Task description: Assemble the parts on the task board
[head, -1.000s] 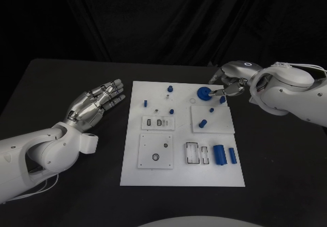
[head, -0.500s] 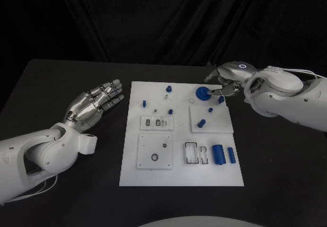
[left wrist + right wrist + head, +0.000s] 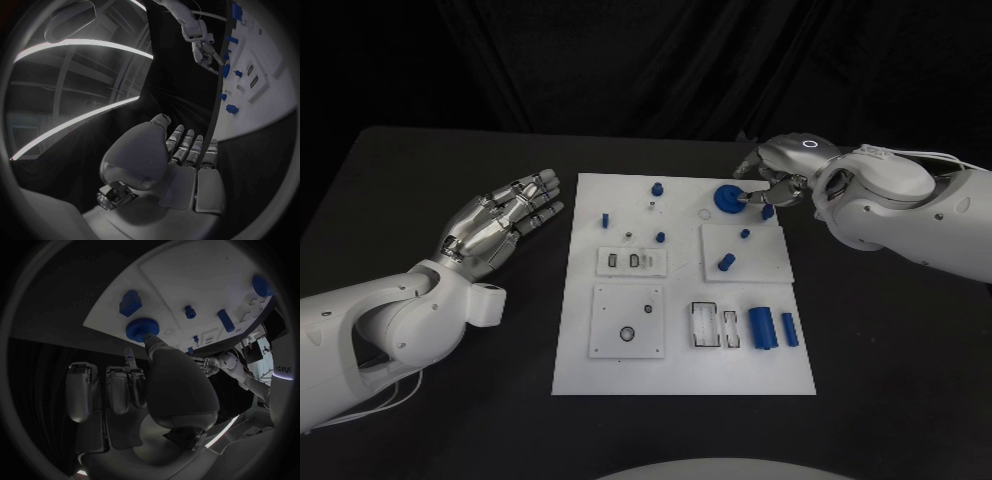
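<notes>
The white task board (image 3: 733, 372) lies in the middle of the black table with several small blue parts on it. A blue round disc (image 3: 728, 198) sits near the board's far edge. My right hand (image 3: 770, 184) hovers at it with fingers curled in. In the right wrist view the thumb tip (image 3: 152, 342) touches the rim of the disc (image 3: 142, 328), while the other fingertips (image 3: 129, 357) stay just off it. A blue block (image 3: 130, 302) lies close beside the disc. My left hand (image 3: 503, 214) hangs flat and open off the board's left side, holding nothing.
Two blue cylinders (image 3: 763, 327) lie near the board's front right, next to a slotted holder (image 3: 714, 325). Small blue pegs (image 3: 656, 186) stand at the far part of the board, and another blue part (image 3: 726, 262) lies on a raised square plate. Bare black table surrounds the board.
The right arm has come down a little, with the hand staying at the blue disc. The left hand has not moved.
</notes>
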Controlling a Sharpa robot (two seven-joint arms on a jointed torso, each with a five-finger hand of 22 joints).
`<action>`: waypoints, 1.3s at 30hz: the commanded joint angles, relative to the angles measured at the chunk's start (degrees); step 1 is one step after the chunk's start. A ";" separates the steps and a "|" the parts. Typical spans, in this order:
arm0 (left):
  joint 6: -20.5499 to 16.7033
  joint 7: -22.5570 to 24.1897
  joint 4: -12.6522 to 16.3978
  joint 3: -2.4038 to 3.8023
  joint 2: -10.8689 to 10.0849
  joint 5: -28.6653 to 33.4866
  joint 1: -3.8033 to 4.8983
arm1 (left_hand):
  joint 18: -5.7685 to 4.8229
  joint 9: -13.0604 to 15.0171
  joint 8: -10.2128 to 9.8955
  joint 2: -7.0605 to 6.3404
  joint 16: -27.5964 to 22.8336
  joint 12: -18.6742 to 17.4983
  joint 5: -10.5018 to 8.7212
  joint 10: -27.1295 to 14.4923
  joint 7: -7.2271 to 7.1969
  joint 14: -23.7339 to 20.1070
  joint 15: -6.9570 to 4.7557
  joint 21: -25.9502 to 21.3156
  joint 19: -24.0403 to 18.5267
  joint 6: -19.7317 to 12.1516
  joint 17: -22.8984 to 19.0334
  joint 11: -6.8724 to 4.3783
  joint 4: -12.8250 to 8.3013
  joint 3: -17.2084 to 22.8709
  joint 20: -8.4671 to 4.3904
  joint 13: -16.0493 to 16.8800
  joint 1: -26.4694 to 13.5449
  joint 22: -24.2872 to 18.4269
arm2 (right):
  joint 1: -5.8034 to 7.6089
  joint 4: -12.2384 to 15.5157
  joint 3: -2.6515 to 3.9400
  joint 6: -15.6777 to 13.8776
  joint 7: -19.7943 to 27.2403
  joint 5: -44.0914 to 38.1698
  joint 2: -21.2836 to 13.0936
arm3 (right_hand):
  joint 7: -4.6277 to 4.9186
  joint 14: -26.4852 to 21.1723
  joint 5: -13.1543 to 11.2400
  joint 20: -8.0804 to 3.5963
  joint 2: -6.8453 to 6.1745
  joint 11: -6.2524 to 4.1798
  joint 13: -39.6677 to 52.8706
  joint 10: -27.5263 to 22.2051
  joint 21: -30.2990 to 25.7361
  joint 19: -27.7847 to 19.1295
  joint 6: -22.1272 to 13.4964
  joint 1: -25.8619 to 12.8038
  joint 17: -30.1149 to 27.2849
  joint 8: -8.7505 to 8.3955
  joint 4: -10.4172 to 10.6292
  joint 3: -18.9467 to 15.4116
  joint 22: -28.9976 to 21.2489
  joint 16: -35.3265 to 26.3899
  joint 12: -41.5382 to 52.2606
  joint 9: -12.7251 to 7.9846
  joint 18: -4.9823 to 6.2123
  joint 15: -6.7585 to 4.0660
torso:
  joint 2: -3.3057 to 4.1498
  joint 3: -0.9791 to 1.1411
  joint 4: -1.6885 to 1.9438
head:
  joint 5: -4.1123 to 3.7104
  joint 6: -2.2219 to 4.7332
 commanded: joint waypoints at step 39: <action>1.62 11.43 -0.27 0.04 0.40 -0.06 -0.12 | -0.06 0.00 0.17 0.11 0.01 0.24 0.09 -0.05 0.36 -0.07 0.39 -0.23 -0.48 -0.07 0.04 0.57 -0.10 1.07 0.23 0.05 0.59 -0.10 | -0.69 -0.53 0.04 1.32 -0.35 -0.66 0.73 | 1.09 5.99 -4.62 0.68 -0.63 1.28 15.07 5.86 0.06 1.14 2.65 -2.69 15.07 0.55 1.09 -1.18 11.77 0.14 0.15 0.91 -0.92 1.02 | 0.01 0.01 0.00 | 0.07 -0.23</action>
